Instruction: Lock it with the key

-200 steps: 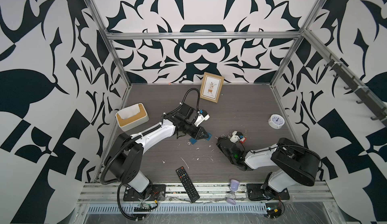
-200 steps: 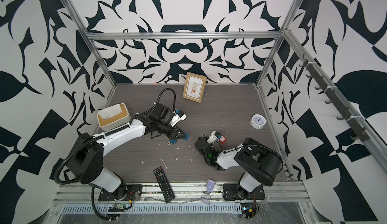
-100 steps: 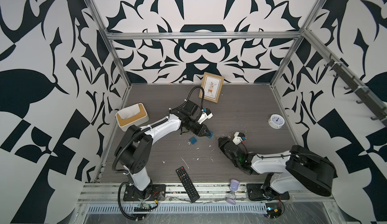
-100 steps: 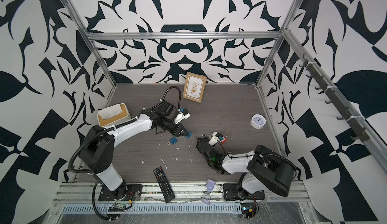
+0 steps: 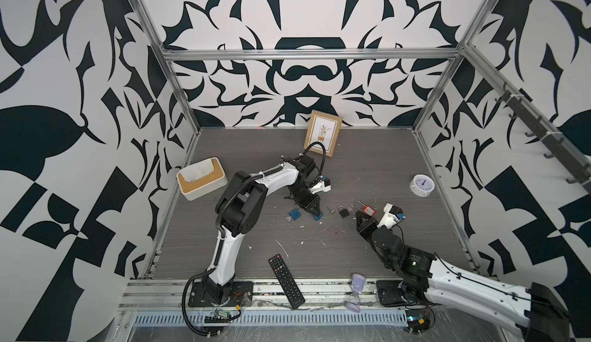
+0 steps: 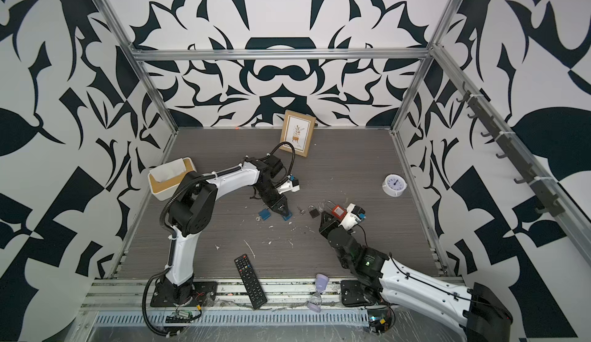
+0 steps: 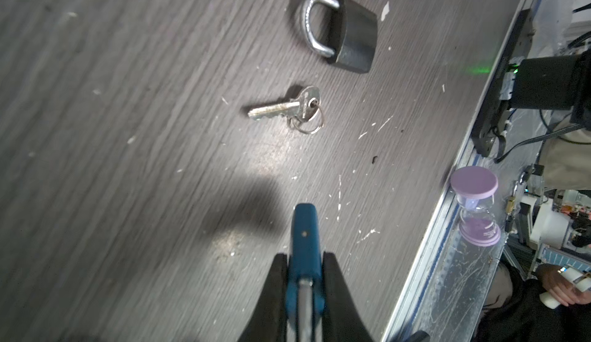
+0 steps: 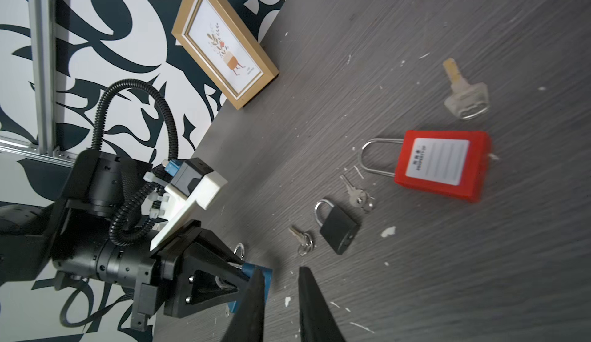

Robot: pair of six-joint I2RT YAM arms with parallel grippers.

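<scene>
With the right fingers (image 8: 308, 298) drawn back toward the right edge of the worktop (image 5: 383, 171) — narrowly parted, empty — the black padlock (image 7: 350, 33) and small key (image 7: 281, 108) are left uncovered mid-worktop, while the blue padlock (image 7: 303, 228) is kept clamped in the down-pitched left fingers (image 7: 275, 282) beside them, so keying is judged still ahead.

Red padlock (image 8: 441, 169), blk padlock (image 8: 339, 230), key (image 8: 300, 239) beside — R gripper (image 8: 280, 270) jaws apart
</scene>
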